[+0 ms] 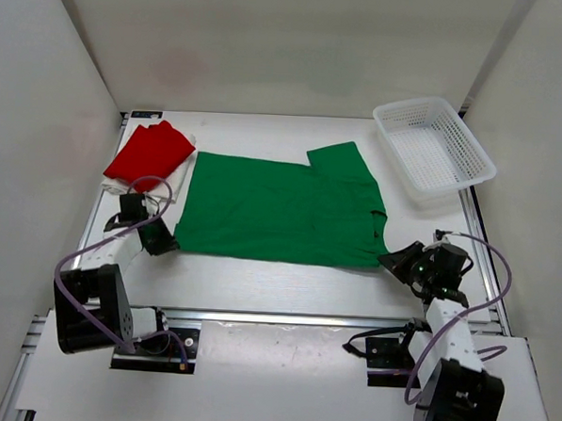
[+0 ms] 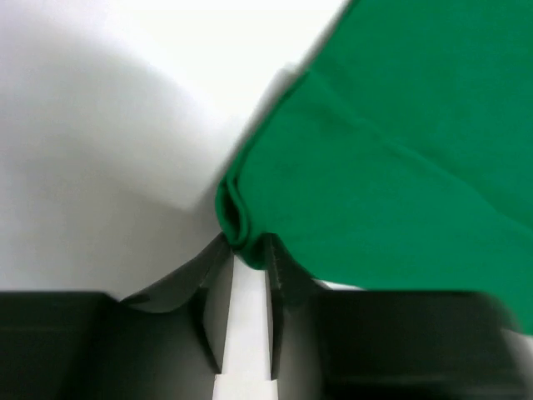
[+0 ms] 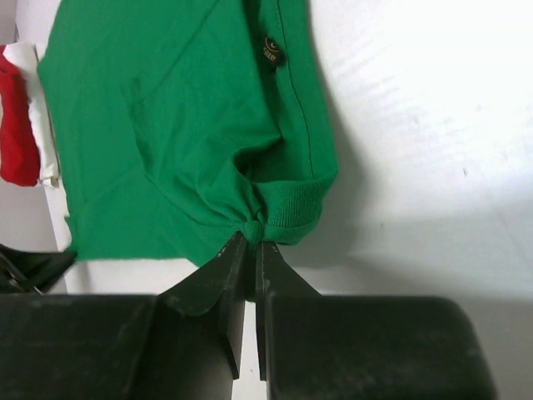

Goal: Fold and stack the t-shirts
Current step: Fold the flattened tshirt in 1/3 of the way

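Observation:
The green t-shirt [image 1: 281, 206] lies flat across the middle of the table, folded over. At its near left corner sits my left gripper [image 1: 159, 242]. Its jaws stand slightly open, and the rolled corner of the green t-shirt [image 2: 375, 150] lies loosely between the tips of the left gripper [image 2: 248, 247]. My right gripper [image 1: 396, 262] is at the near right corner, by the ribbed collar. There the right gripper [image 3: 250, 237] is shut on a bunched knob of the green t-shirt [image 3: 183, 125]. The red t-shirt [image 1: 149, 154] lies folded at the back left, on the white t-shirt [image 1: 192, 142], of which only an edge shows.
A white mesh basket [image 1: 481, 169] stands at the back right, apart from the shirts. White walls close in the table on the left, back and right. A metal rail [image 1: 285, 319] runs along the near edge between the arm bases.

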